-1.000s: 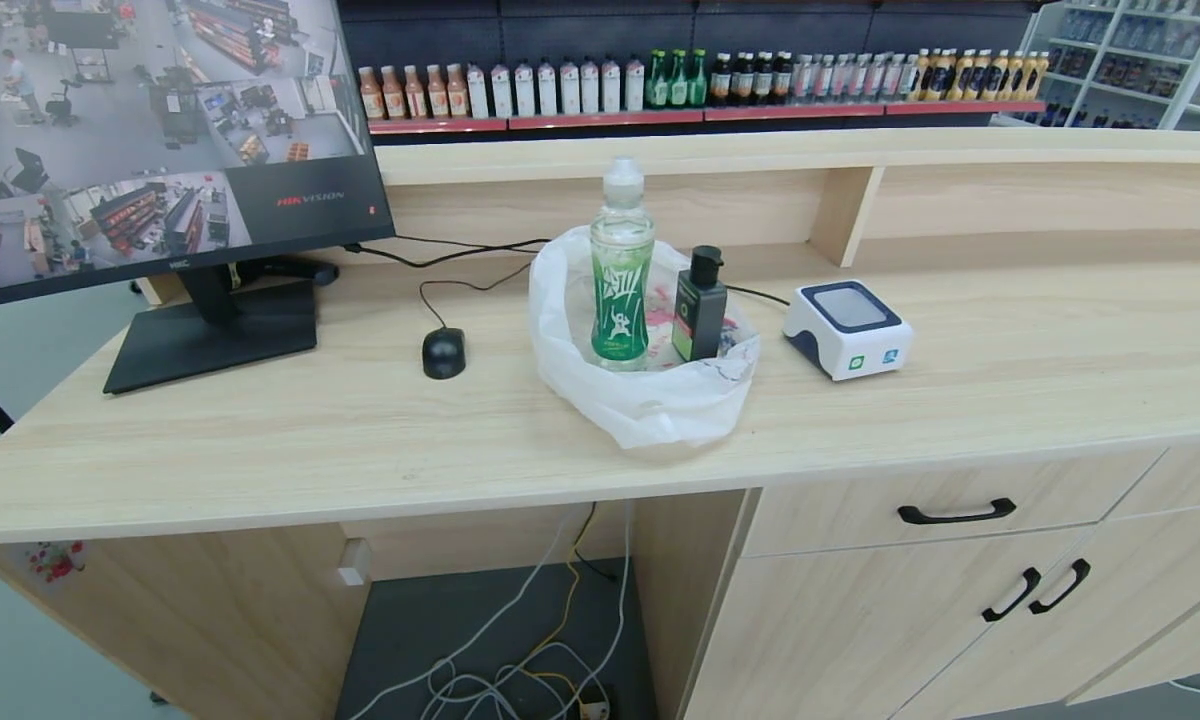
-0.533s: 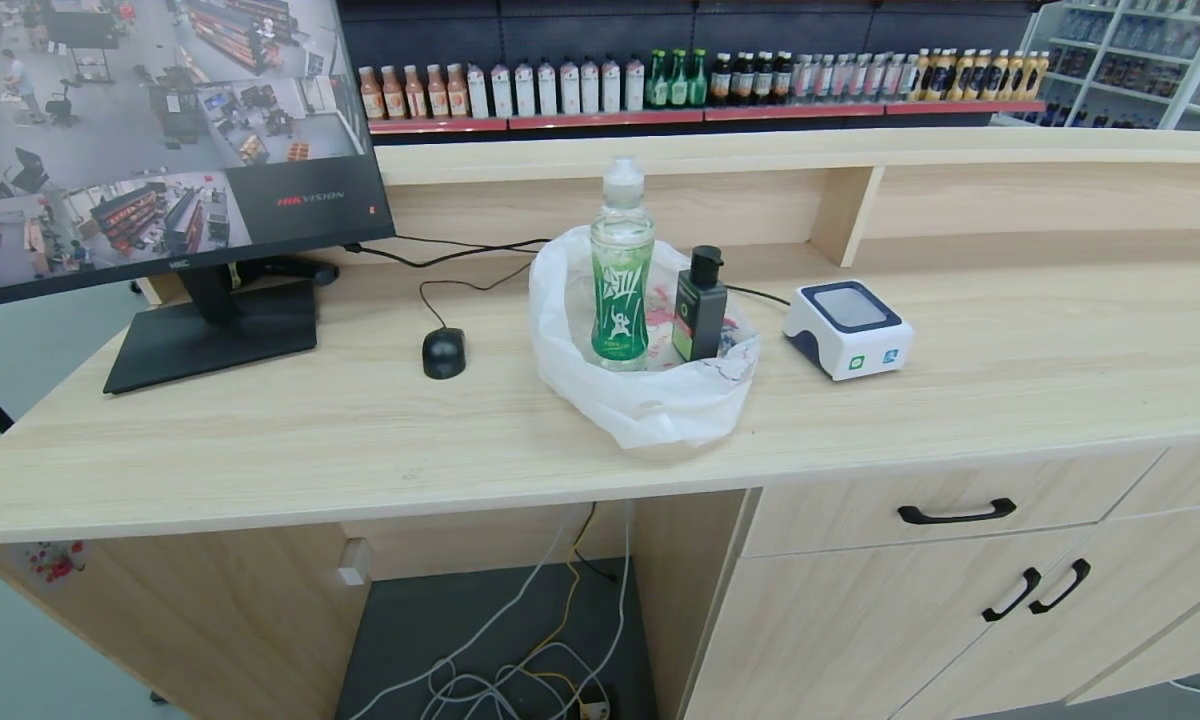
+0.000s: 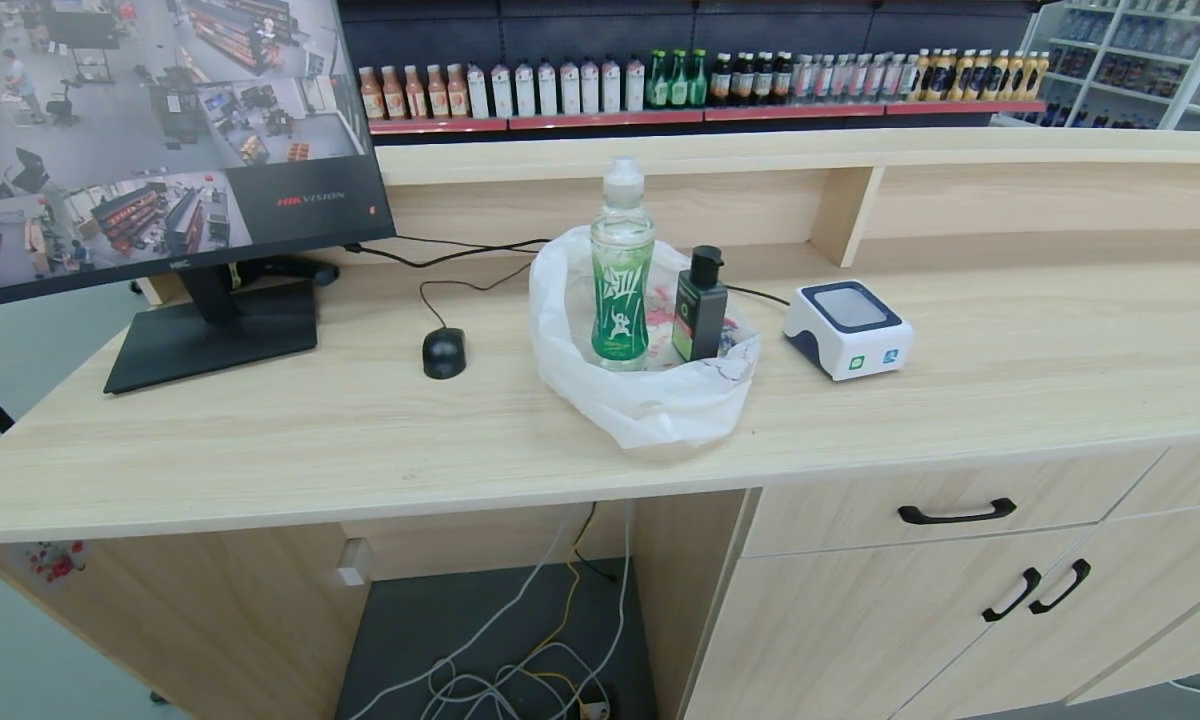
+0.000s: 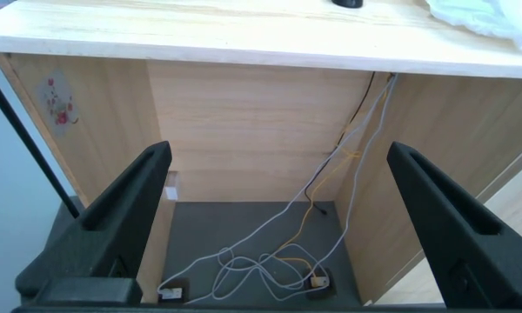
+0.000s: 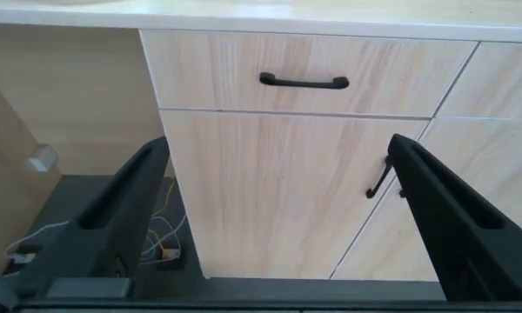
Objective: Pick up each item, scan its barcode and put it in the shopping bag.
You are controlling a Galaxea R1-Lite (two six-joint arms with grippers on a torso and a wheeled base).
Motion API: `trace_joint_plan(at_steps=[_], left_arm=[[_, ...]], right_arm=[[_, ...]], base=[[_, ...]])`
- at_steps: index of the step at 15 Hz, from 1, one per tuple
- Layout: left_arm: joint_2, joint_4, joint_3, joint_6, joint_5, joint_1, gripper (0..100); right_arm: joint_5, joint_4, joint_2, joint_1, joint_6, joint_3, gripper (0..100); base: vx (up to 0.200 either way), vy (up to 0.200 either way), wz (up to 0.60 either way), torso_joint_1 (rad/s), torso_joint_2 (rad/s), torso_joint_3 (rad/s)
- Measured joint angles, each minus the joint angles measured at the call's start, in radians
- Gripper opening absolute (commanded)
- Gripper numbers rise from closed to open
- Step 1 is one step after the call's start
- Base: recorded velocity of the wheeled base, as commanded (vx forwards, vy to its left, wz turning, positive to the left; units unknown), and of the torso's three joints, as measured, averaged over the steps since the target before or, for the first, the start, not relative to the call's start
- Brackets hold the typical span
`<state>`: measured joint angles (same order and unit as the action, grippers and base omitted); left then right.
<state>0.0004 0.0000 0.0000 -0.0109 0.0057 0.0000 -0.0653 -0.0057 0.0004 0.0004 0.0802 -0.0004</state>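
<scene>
Two items stand upright inside the white shopping bag [image 3: 650, 405]: a green-labelled bottle [image 3: 620, 290] and a dark pump bottle [image 3: 700, 312] just right of it. They are close together; can't tell if they touch. The bag sits on the wooden counter [image 3: 260, 430]. The scanner [image 3: 847, 328] is just right of the bag, not touching it. The mouse [image 3: 443, 352] is left of the bag and the monitor [image 3: 140, 130] farther left. The left gripper [image 4: 278, 149] has its jaws spread wide and empty, below the bag, facing the cabled recess [image 4: 261, 252] under the counter. The right gripper [image 5: 279, 142] is also spread wide and empty, below and right of the bag, facing a drawer [image 5: 304, 83] with a black handle.
</scene>
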Motion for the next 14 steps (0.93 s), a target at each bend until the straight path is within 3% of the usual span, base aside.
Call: trace_joint_plan(at_steps=[2, 4, 10, 14], left_arm=[[0.0, 0.0, 0.0, -0.002, 0.0, 0.0, 100], [0.0, 0.0, 0.0, -0.003, 0.0, 0.0, 100], [0.0, 0.0, 0.0, 0.0, 0.0, 0.0, 100], [0.0, 0.0, 0.0, -0.009, 0.0, 0.0, 100]], right_arm=[[0.042, 0.003, -0.001, 0.0, -0.06, 0.0, 100], [0.046, 0.005, -0.002, 0.0, -0.065, 0.0, 100], [0.046, 0.007, -0.002, 0.0, -0.067, 0.0, 100], [0.046, 0.005, -0.002, -0.001, -0.066, 0.0, 100]], base=[[0.0, 0.0, 0.0, 0.0, 0.0, 0.0], [-0.2, 0.0, 0.0, 0.007, 0.0, 0.005], [0.0, 0.0, 0.0, 0.0, 0.0, 0.0], [0.0, -0.2, 0.0, 0.004, 0.0, 0.002]])
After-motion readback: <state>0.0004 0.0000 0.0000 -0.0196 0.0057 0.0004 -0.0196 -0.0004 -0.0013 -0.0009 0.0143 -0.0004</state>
